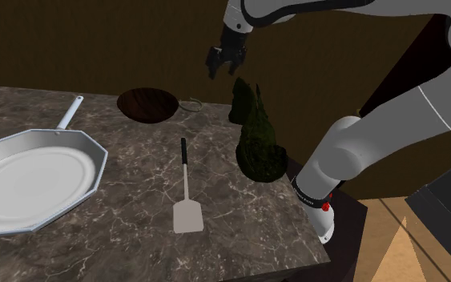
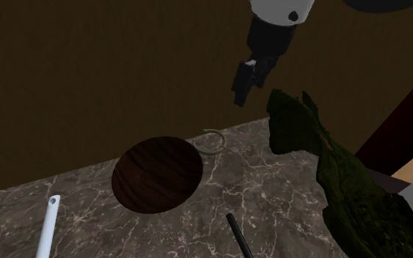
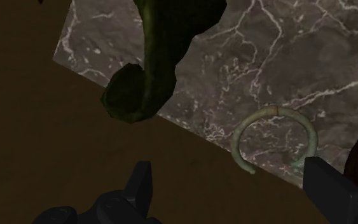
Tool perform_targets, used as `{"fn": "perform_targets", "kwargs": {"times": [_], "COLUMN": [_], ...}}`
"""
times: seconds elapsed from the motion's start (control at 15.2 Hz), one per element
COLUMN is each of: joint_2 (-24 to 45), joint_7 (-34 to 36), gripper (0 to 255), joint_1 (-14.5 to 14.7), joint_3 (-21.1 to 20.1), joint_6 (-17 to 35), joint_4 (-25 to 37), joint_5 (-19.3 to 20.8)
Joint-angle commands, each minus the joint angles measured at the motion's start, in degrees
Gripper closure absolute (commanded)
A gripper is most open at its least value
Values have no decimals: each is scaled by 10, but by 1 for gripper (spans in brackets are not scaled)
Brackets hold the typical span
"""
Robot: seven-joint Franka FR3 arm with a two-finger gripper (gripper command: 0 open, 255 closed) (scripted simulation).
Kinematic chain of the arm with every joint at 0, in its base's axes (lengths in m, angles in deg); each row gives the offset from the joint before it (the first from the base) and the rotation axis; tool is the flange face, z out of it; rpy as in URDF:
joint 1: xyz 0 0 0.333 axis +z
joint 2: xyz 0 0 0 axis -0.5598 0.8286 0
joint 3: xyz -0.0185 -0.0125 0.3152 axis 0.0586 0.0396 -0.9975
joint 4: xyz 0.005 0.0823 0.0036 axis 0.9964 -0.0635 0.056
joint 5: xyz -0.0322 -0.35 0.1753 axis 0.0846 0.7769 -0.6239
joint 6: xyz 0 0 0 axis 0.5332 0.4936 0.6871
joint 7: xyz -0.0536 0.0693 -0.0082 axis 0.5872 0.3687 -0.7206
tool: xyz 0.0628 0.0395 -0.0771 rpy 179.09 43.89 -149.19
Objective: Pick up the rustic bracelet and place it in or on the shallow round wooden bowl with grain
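- Black, two-fingered and wide open: the gripper hangs in the air above the far edge of the countertop, holding nothing and touching nothing.
- In the wrist view the two fingers stand far apart, with brown floor, marble and the bracelet showing between them; the gripper is well above the surface.
- The bracelet is a thin, pale grey-green ring with a gap in it. It lies flat on the dark veined marble, close to the counter's far edge, below the open hand and nearer one finger than the other.
- In the second exterior view the bracelet sits just beside the rim of the bowl, on that view's right, with the gripper above and to the right of it.
- The bowl is shallow, round, dark brown wood with visible grain. Nothing is in it.
- A mottled dark green, lumpy object stands on the counter between the bracelet and the arm's stand.
- A spatula with a black handle and a pale blade lies mid-counter.
- A silver octagonal frying pan rests at the shoulder view's left.
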Motion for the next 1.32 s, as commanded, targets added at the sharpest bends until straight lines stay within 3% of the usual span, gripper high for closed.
{"fn": "perform_targets", "kwargs": {"times": [0.0, 0.2, 0.26, 0.33, 0.79, 1.25], "joint_2": [89, 152, 33, 33, 102, 142], "joint_7": [-26, -1, 163, 164, 370, 377], "gripper": [0, 0, 0, 0, 0, 0], "joint_1": [8, 40, 32, 35, 4, -1], "joint_3": [2, 23, 9, 12, -47, -47], "joint_6": [55, 90, -15, -15, 152, 210], "joint_4": [11, 31, 35, 35, -40, -58], "joint_5": [-1, 0, -3, -1, 39, 51]}}
